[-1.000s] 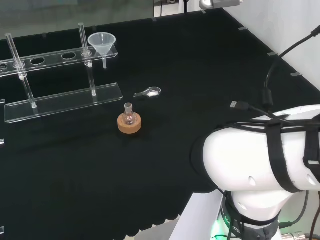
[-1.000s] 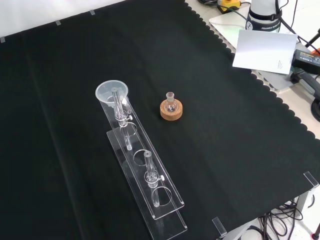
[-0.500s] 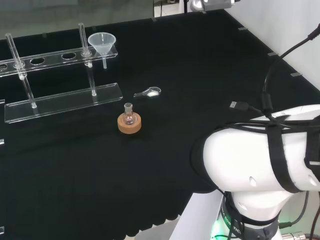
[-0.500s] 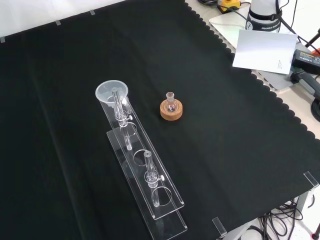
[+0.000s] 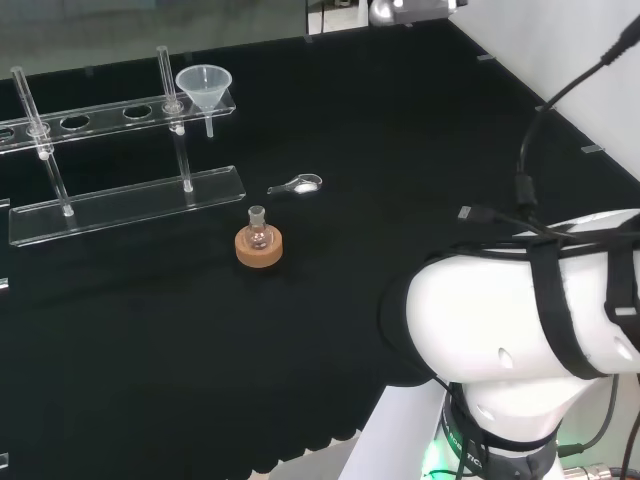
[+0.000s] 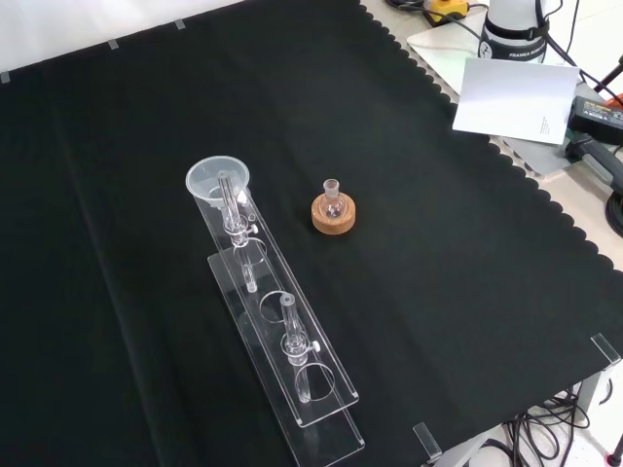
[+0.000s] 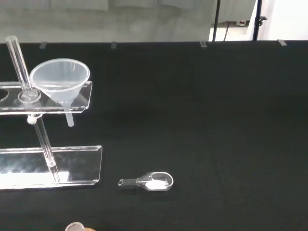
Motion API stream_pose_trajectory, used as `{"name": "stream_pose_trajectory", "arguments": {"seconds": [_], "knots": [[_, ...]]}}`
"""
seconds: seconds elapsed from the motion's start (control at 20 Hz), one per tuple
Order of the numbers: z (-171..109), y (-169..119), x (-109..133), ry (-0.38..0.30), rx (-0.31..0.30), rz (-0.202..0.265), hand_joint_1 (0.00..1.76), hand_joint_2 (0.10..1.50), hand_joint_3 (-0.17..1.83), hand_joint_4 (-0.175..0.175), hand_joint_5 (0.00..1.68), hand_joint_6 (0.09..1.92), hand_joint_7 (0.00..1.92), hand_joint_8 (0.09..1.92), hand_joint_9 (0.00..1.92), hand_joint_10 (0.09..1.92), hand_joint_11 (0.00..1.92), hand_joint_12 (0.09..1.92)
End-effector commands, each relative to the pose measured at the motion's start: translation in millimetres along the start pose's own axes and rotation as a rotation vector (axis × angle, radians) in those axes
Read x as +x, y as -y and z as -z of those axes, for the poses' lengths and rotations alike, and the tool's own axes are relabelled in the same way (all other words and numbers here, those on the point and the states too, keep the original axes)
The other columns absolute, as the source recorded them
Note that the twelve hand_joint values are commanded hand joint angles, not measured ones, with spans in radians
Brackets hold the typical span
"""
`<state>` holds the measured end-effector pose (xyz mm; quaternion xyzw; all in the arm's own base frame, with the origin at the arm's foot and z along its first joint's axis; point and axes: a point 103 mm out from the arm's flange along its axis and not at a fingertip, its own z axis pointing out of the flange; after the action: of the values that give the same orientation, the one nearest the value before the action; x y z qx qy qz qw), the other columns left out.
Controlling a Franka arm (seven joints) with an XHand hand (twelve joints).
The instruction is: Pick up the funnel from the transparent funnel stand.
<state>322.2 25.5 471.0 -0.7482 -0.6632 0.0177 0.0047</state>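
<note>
- The bench (image 6: 467, 292) is covered with black cloth, and the ware stands on it.
- The arm's white links (image 5: 520, 340) sit at the right of the head view; the hand's fingers cannot be made out, so whether it is open or closed cannot be told.
- The transparent funnel stand (image 5: 120, 200) is a long clear rack with a base plate, thin posts and a top plate pierced with holes; it stands at the left of the head view.
- The funnel (image 5: 204, 88) (image 6: 218, 181) (image 7: 60, 79) sits upright in the end hole of the top plate, spout down.
- A small flask (image 5: 259, 232) rests on a cork ring (image 6: 334, 216), near the rack.
- A small clear scoop (image 7: 149, 182) lies on the cloth beyond the flask in the head view.
</note>
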Motion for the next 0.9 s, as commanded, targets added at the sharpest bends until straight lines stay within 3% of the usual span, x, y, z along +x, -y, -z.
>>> {"name": "stream_pose_trajectory", "arguments": {"seconds": [0.05,0.25,0.3,0.5,0.7,0.9], "knots": [[-13,-33,21,0.031,0.021,-0.008,0.0,1.15,0.46,0.03,0.11,0.09,0.0,0.21,0.08,0.59,0.0,1.3],[-21,-56,20,0.019,0.028,0.001,0.0,1.14,0.45,0.028,0.12,0.09,0.01,0.22,0.09,0.6,0.0,1.3],[-24,-65,26,0.048,0.053,0.011,0.0,1.14,0.44,0.027,0.12,0.09,0.02,0.23,0.09,0.6,0.0,1.31],[-36,-107,14,0.045,0.096,0.032,0.0,1.15,0.4,0.023,0.14,0.09,0.02,0.27,0.11,0.6,0.0,1.32],[-51,-138,27,0.042,0.136,0.064,0.02,1.14,0.38,0.02,0.15,0.09,0.04,0.3,0.12,0.61,0.0,1.33],[-66,-161,40,0.067,0.185,0.095,0.16,1.05,0.33,0.015,0.16,0.09,0.08,0.36,0.15,0.64,0.0,1.34]]}}
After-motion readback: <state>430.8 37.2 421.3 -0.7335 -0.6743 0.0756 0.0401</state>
